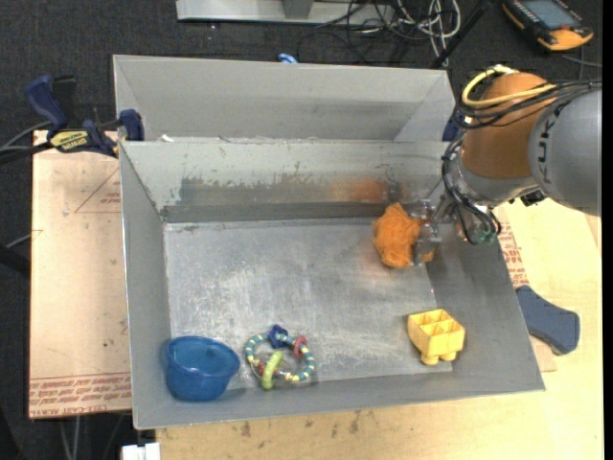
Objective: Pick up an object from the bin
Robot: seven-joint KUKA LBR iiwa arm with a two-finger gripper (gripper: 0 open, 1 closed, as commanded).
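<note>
The jaws of the arm (522, 142) are at the right side of the bin (287, 276), near its back wall, right against an orange lumpy thing (393, 238); whether they are open or closed on it I cannot tell. A yellow block (436, 335) lies front right, a blue bowl (199, 367) and a coloured ring toy (278, 357) front left

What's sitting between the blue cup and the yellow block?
In the camera view, a colourful beaded ring lies beside the blue cup; from it to the yellow block the bin floor is bare.
</note>
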